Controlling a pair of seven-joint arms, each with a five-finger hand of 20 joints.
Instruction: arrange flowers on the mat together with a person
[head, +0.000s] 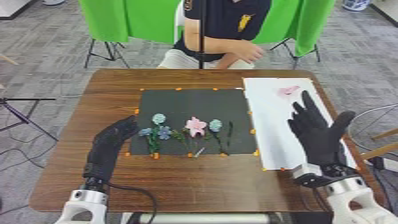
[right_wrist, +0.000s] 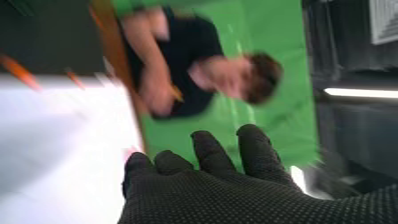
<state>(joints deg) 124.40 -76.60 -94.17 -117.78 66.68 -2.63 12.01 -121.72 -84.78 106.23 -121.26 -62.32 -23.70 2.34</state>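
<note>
Head view: flowers (head: 195, 126) on mat (head: 178, 100), mid-bench (head: 67, 172), blooms toward far edge, presumably for side-by-side display. Left robot hand (head: 114, 132), near left edge, fingers curled, empty; right robot hand (head: 318, 142), near right edge, likely leaving blooms accessible.

Right wrist view: right fingers apart, empty.

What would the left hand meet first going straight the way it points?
The left hand would likely meet the left edge of the dark mat first; its height is unclear, so it might pass above.
</note>
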